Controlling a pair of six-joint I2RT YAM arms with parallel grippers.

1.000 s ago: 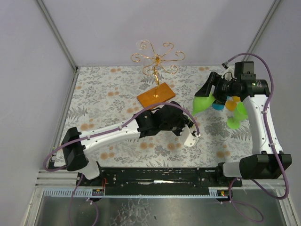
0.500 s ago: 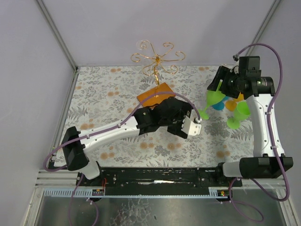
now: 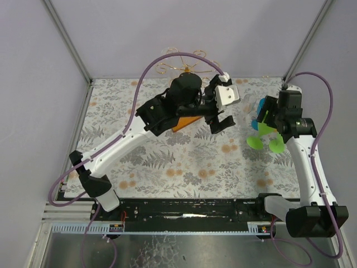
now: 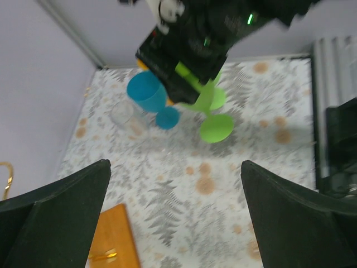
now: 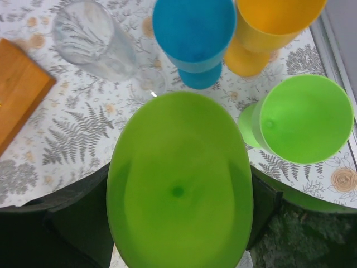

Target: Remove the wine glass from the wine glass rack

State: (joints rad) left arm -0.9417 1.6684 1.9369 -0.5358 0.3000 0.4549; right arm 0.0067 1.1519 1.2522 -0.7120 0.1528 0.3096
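Floral tabletop [image 3: 167, 162], open centre; left pincer [image 4: 175, 190] spread; right pincer [image 5: 175, 215] apparently pinching green wine glass [image 5: 178, 162] near edge.

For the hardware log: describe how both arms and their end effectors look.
The left arm and right arm have white link shells with black joints and black bases. A purple cable loops along each. The left end effector and right end effector carry broad dark fingers.
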